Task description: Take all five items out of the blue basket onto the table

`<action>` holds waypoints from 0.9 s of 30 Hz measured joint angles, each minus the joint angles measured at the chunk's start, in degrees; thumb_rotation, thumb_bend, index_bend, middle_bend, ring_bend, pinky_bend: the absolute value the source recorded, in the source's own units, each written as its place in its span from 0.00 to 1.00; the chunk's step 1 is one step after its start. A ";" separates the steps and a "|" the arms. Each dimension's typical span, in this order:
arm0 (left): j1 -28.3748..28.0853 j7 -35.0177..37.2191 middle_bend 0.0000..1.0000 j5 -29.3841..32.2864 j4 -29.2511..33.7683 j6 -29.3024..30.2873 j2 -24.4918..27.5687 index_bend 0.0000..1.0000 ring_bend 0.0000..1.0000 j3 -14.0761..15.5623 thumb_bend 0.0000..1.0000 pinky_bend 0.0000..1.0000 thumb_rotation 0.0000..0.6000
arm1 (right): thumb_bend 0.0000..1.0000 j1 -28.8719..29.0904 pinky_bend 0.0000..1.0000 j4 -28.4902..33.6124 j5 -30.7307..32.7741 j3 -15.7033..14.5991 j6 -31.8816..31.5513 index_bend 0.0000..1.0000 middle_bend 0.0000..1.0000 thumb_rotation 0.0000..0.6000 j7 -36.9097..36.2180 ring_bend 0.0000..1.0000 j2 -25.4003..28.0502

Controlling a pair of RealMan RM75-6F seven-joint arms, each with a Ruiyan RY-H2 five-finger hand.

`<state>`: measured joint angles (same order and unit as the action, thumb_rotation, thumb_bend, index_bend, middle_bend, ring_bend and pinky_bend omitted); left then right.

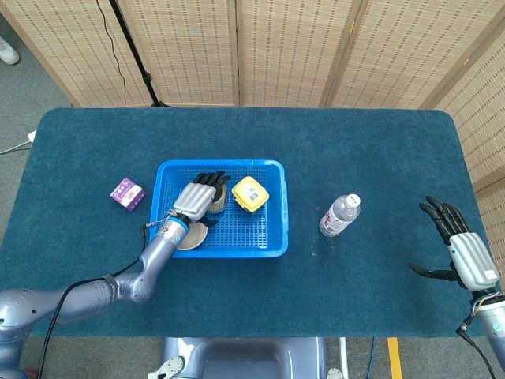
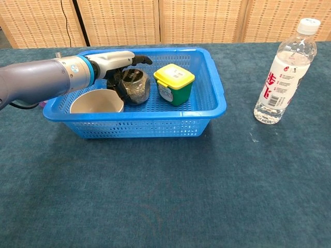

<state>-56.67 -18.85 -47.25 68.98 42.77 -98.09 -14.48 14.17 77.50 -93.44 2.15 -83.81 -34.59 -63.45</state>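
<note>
Our left hand (image 2: 118, 63) is inside the blue basket (image 2: 155, 126), its fingers (image 1: 211, 182) draped over the top of the small dark jar (image 2: 133, 85) and its thumb down the jar's near side; whether the grip has truly closed we cannot tell. Our right hand (image 1: 461, 251) hangs out by the far right edge of the counter (image 2: 181, 196), fingers spread and holding nothing.

Three things remain in the basket: the jar, the pale bowl (image 2: 96, 102) touching it on the left, and the yellow-lidded tub (image 2: 174, 83) just beside it on the right. The water bottle (image 2: 284, 72) and the purple box (image 1: 127, 193) already stand on the counter.

The risk, as we judge it, is crowding. The jar looks round and smooth, so a loose pinch could let it roll or slip on the lift, knocking the tub over or dropping into the bowl, and a low wrist could catch the basket's rim and drag it
</note>
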 measured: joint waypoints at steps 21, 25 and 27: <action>1.12 3.51 0.25 -4.19 -2.24 6.20 -2.44 0.37 0.35 -1.43 0.28 0.46 1.00 | 0.00 0.07 0.00 0.01 -0.04 -0.07 0.02 0.00 0.00 1.00 -0.28 0.00 0.01; 1.83 5.11 0.25 -6.43 1.31 8.10 -0.50 0.37 0.35 -2.18 0.28 0.46 1.00 | 0.00 0.00 0.00 0.25 -0.24 -0.14 -0.22 0.00 0.00 1.00 -0.25 0.00 0.11; 2.38 6.03 0.25 -7.84 4.04 9.39 1.16 0.37 0.35 -2.69 0.28 0.46 1.00 | 0.00 -0.08 0.00 0.39 -0.36 -0.19 -0.41 0.00 0.00 1.00 -0.23 0.00 0.17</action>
<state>-54.29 -12.81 -55.09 73.02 52.16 -96.93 -17.18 14.09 77.90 -93.80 1.96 -84.21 -34.82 -63.28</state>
